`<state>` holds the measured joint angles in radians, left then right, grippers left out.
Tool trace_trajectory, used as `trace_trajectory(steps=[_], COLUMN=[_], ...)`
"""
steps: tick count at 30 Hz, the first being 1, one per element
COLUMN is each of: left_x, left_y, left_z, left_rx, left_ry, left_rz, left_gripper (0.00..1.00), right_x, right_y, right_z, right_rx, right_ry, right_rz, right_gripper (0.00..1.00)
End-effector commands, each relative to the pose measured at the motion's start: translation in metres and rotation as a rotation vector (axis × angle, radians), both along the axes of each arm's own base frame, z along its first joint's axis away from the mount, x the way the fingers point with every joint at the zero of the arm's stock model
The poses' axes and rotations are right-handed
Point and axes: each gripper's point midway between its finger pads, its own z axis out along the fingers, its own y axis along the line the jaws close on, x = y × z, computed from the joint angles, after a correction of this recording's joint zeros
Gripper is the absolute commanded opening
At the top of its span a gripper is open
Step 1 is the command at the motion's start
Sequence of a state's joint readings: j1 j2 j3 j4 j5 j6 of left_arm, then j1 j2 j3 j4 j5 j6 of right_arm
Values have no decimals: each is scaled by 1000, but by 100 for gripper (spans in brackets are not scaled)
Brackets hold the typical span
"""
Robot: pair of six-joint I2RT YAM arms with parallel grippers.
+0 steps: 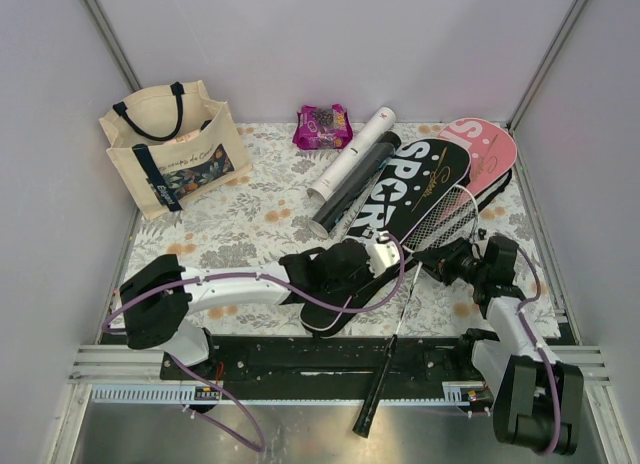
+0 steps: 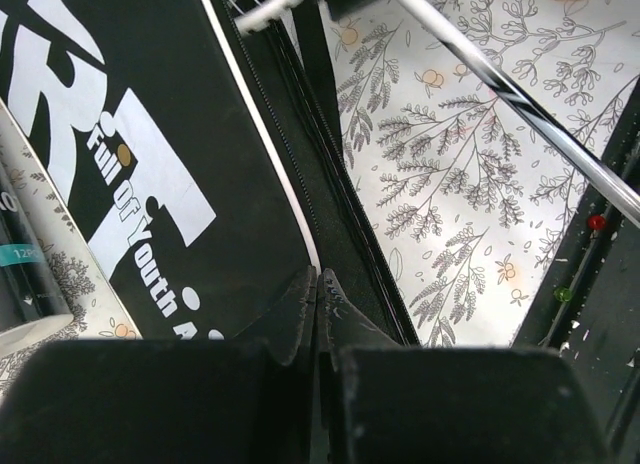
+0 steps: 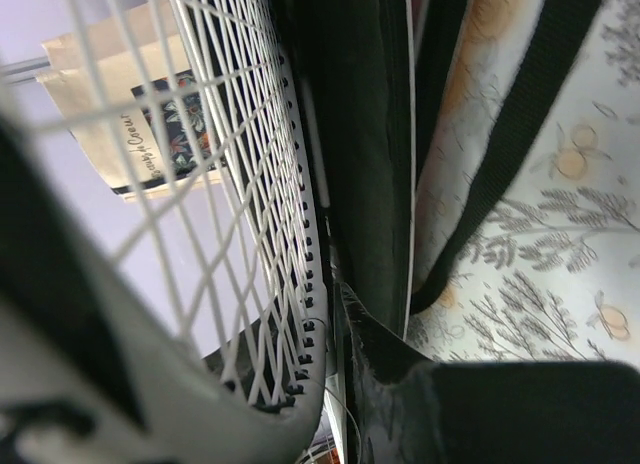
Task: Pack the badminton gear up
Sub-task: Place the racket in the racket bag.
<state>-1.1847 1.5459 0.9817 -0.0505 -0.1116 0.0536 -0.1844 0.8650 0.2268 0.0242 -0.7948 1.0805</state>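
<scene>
Left gripper [image 2: 318,309] closed tight on the black cover [image 1: 420,184] at its near edge. Beside that cover, I can't tell the right gripper's hold on the racket. I'd slide gently.

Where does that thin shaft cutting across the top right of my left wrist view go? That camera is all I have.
Observer: The top view shows it belongs to a racket. Its handle sticks out past the near edge of the table, between the two arms.
Operator: And the head end?
Observer: The strung head sits at the open side of the black cover, with the right gripper right at its rim.
Operator: Anything under that cover?
Observer: Yes, a pink cover shows from beneath its far end.
</scene>
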Motion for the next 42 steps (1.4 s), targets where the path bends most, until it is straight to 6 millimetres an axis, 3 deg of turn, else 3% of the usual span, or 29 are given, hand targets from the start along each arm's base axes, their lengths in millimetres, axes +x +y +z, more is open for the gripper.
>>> trace_trajectory(steps=[1, 5, 14, 18, 29, 37, 40, 42], left_x=[-10, -14, -31, -36, -51, -63, -50, -37], left_y=[-15, -16, -23, -22, -11, -13, -7, 3], left_z=[30, 30, 37, 40, 33, 54, 49, 39], left_rx=[-128, -142, -207, -226, -240, -336, -285, -236], left_ry=[-3, 13, 101, 107, 139, 186, 166, 136], left_rz=[-60, -70, -114, -119, -120, -123, -37, 41], left_gripper=[0, 0, 0, 0, 0, 0, 0, 16], right_x=[36, 58, 94, 107, 162, 180, 179, 174], right_y=[-4, -9, -5, 5, -3, 8, 13, 16], right_z=[48, 55, 41, 38, 27, 9, 7, 4], right_rx=[-57, -44, -42, -20, -42, -61, -18, -7], right_ry=[-259, -296, -278, -267, -284, -283, -285, -282], right_rz=[47, 10, -17, -13, -93, -99, -78, -63], right_gripper=[0, 0, 0, 0, 0, 0, 0, 0])
